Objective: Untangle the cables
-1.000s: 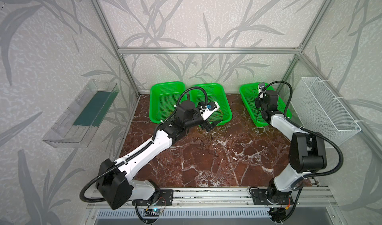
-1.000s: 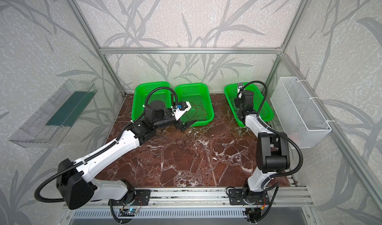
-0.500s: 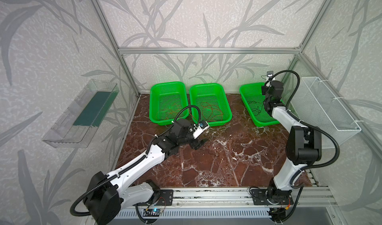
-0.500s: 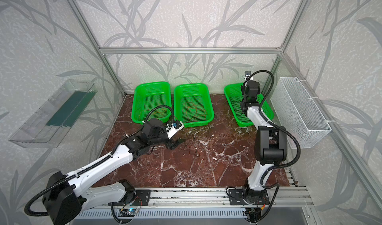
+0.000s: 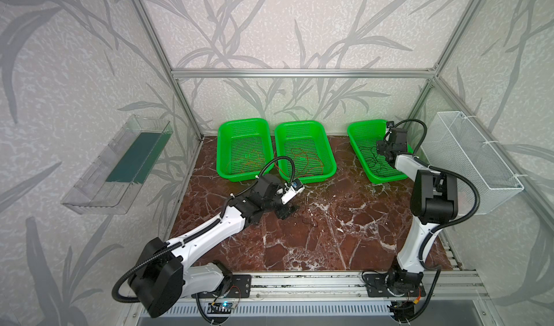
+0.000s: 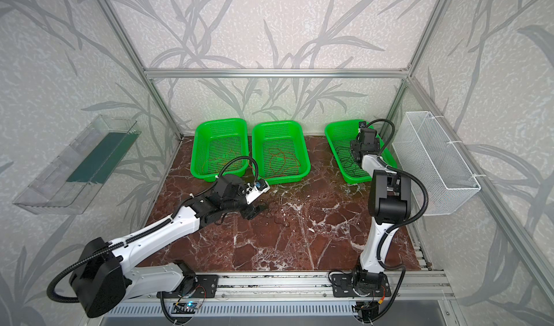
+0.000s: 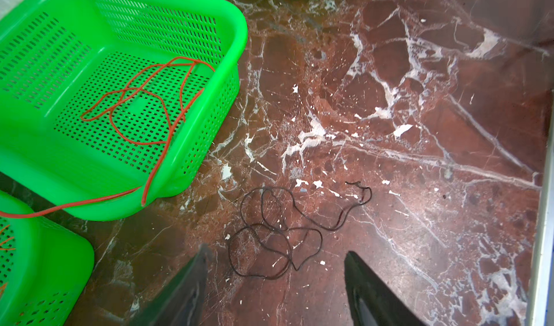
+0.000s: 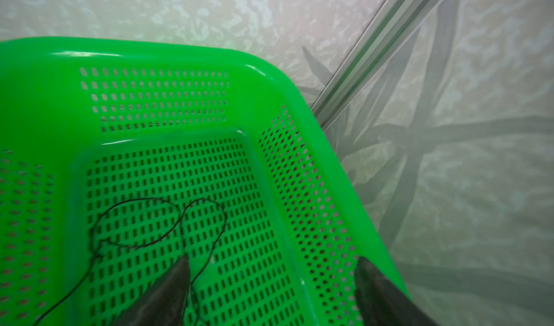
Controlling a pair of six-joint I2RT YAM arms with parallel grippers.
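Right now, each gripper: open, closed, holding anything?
Left gripper: open, empty, over the thin dark looped cable on the red-brown marble table.
Right gripper: open, empty, over the thin black wire in the green perforated plastic basket.

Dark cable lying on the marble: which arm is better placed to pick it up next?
Left. The left gripper hangs open just above the dark cable; the right gripper is away over the right-hand basket.

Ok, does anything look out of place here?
Yes. The red cable spills over the rim of the middle basket toward the neighbouring basket, and a dark cable lies loose on the marble table, outside any basket.
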